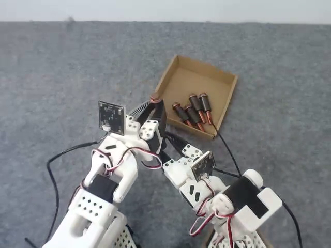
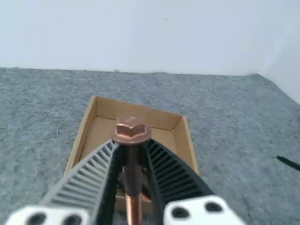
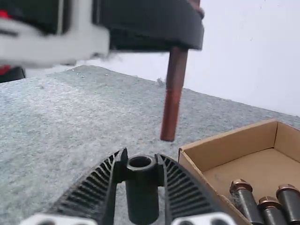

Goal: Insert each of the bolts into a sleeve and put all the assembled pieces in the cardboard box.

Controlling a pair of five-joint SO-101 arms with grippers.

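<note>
Gripped upright in the closed jaws of the right gripper (image 3: 140, 161), a black sleeve (image 3: 141, 185) stands with its open mouth facing up. Just above it hangs a copper bolt (image 3: 173, 93), head up and shank pointing down. Its tip is near the sleeve's mouth but still apart from it, and looks a little off to one side. The left gripper (image 2: 132, 144) is shut on the bolt just under its hexagonal head. So this pair is lined up for joining, but the bolt is not yet in.

Beside both grippers sits the cardboard box (image 1: 178, 67), on the grey carpeted table (image 1: 62, 77). What look like four assembled pieces (image 1: 192, 111) lie side by side in the corner of the box nearest the arms, each a bolt already in its dark sleeve.

By my reading, most of the job is done. What remains is to lower the bolt into the sleeve and put that piece in the box with the others.
</note>
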